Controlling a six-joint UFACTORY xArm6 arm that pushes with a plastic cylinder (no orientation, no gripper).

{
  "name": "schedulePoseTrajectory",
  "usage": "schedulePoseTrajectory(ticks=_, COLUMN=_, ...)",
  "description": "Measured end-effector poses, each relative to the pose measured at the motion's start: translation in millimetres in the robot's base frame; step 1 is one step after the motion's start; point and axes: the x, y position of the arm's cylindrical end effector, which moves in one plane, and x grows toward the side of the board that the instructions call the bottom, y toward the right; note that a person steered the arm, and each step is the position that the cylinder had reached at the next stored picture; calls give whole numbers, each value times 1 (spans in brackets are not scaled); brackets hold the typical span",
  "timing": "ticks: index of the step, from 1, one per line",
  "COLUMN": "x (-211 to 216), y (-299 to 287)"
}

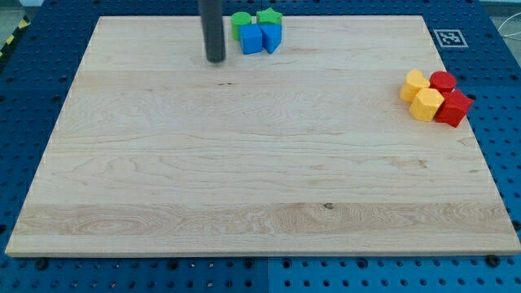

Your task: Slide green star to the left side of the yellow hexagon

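Note:
The green star (269, 18) sits at the view's top centre, beside a green round block (240, 22) and behind two blue blocks (251, 38) (271, 37). The yellow hexagon (426, 104) lies at the view's right, with another yellow block (413, 85) touching it at its upper left. My tip (215, 59) rests on the board left of the green and blue cluster, a short gap from the nearest blue block. It touches no block.
A red round block (443, 81) and a red star-like block (454, 108) touch the yellow pair on their right. The wooden board (244, 163) lies on a blue perforated table. A tag marker (449, 37) is at the top right corner.

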Motion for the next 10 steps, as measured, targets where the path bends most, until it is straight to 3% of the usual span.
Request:
schedulePoseTrajectory(ticks=1, x=-71, y=-2)
schedulePoseTrajectory(ticks=2, x=-90, y=11)
schedulePoseTrajectory(ticks=4, x=-83, y=129)
schedulePoseTrajectory(ticks=5, x=-79, y=148)
schedulePoseTrajectory(ticks=7, x=-79, y=103)
schedulePoseTrajectory(ticks=8, x=-76, y=116)
schedulePoseTrajectory(ticks=10, x=-4, y=137)
